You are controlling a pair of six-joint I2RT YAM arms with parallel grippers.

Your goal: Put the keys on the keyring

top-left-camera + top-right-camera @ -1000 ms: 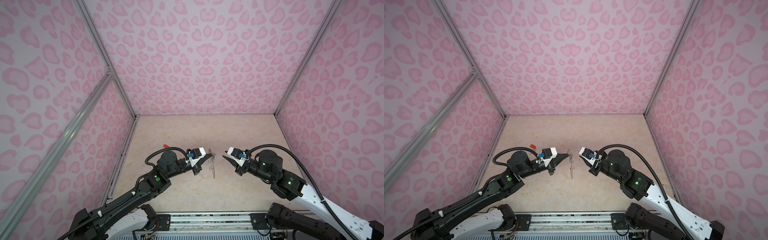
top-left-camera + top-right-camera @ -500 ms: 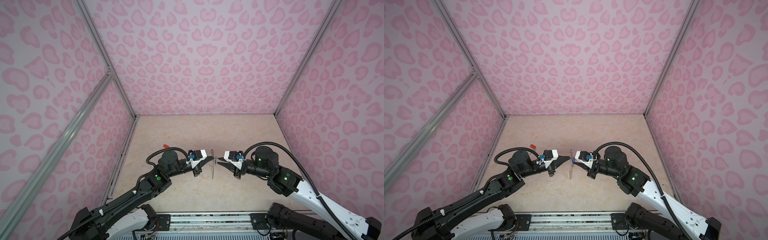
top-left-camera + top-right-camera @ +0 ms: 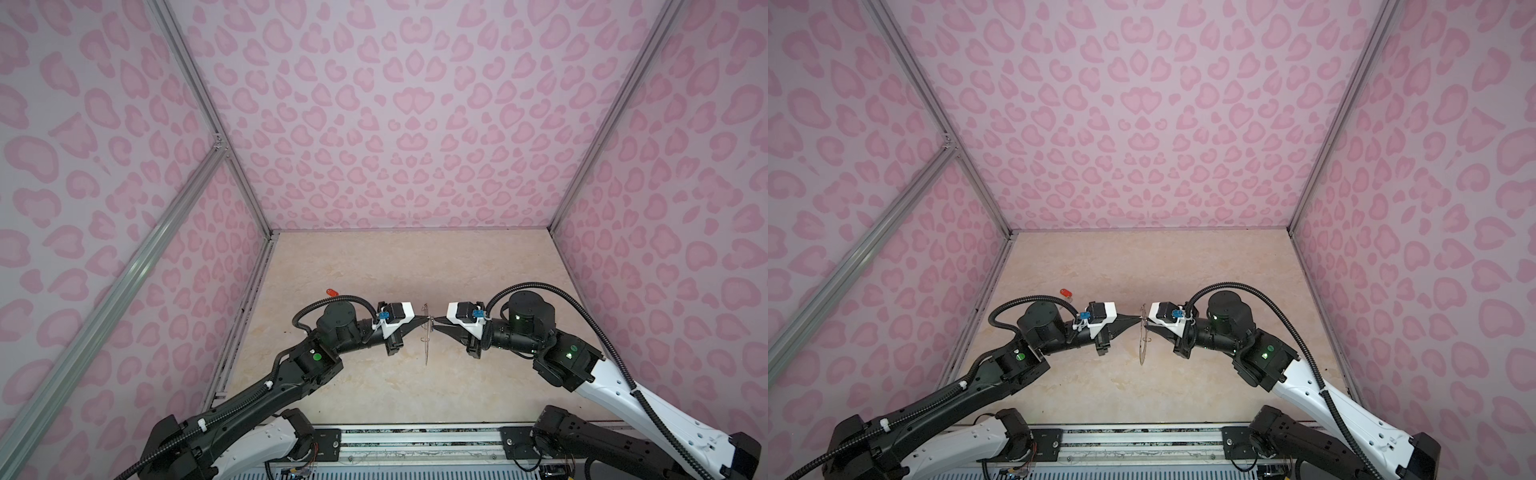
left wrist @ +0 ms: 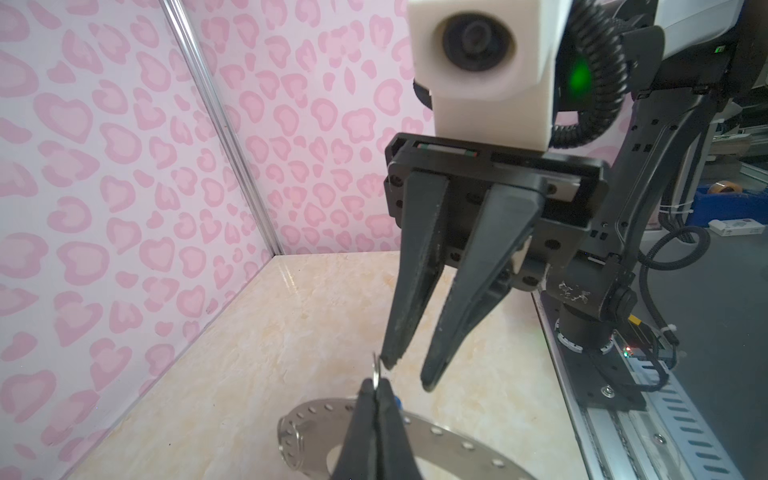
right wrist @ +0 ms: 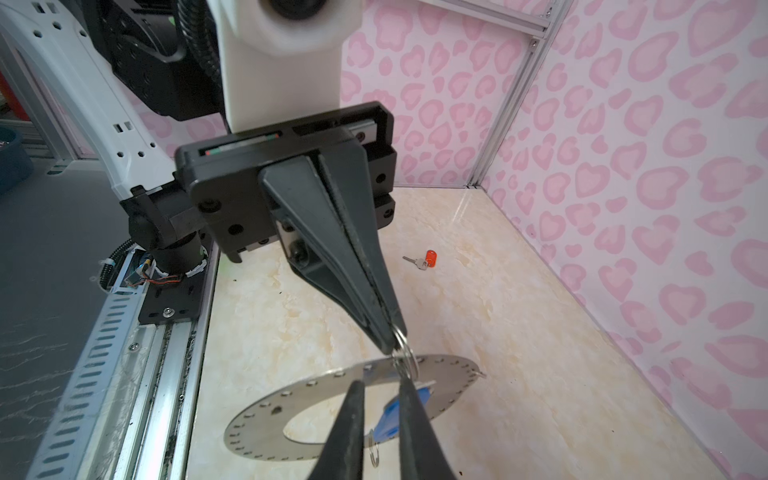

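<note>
**Keyring held up by its loop**

Hangs the keyring [image 3: 426, 340] on edge over the table [image 3: 374, 270], between two arms meeting tip to tip, thin as a line in both top views. Pinches a small wire loop [image 5: 402, 332] at the upper end of that keyring with the left gripper [image 5: 390, 345], fingers pressed flat together on the wire. Faces it with the right gripper [image 4: 409, 374], fingers a narrow gap apart, nothing between them, one fingertip just beside the loop. Shows, from the right wrist, the flat grey face of the keyring [image 5: 291, 399], with a wide middle hole and tiny holes round the rim, and a blue tag [image 5: 388, 415] close against it; cannot tell how the tag is fastened. Has the red-tagged key [image 3: 331, 291] lying flat on the table, well apart from the keyring, beyond the left arm's wrist and toward the left wall. Closes in on three sides with pink heart-patterned walls [image 3: 415, 124].
</note>
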